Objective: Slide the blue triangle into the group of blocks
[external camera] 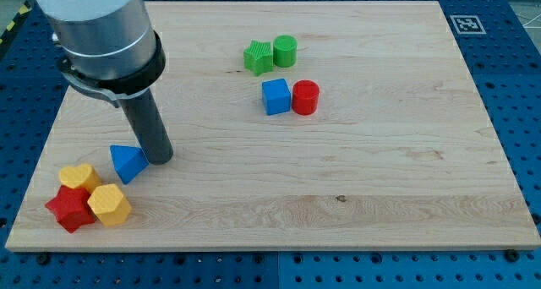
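Note:
The blue triangle (128, 162) lies at the view's lower left on the wooden board. My tip (161, 158) stands right beside it on its right side, touching or nearly touching it. Just below and left of the triangle is a group of three blocks: a yellow heart-like block (79, 177), a red star-like block (70, 209) and a yellow hexagon-like block (108, 204). The triangle sits a small gap away from the yellow blocks.
A green star block (258, 57) and a green cylinder (285, 50) sit together near the view's top centre. A blue cube (275, 96) and a red cylinder (305, 97) sit side by side below them. The board's left edge (38, 149) is close to the group.

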`<state>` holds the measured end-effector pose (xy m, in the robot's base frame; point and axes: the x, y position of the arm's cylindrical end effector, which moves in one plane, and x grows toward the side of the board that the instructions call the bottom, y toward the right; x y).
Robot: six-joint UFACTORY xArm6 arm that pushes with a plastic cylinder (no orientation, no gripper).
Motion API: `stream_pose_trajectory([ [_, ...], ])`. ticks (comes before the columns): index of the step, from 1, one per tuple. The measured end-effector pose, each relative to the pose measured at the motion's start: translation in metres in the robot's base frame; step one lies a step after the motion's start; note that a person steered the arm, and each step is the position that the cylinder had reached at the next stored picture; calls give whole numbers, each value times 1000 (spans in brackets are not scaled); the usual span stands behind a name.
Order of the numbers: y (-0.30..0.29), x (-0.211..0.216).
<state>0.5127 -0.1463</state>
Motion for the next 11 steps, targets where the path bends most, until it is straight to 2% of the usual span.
stream_pose_trajectory([
  [4,-19,-23],
  [7,-26,10],
  [11,-42,21],
])
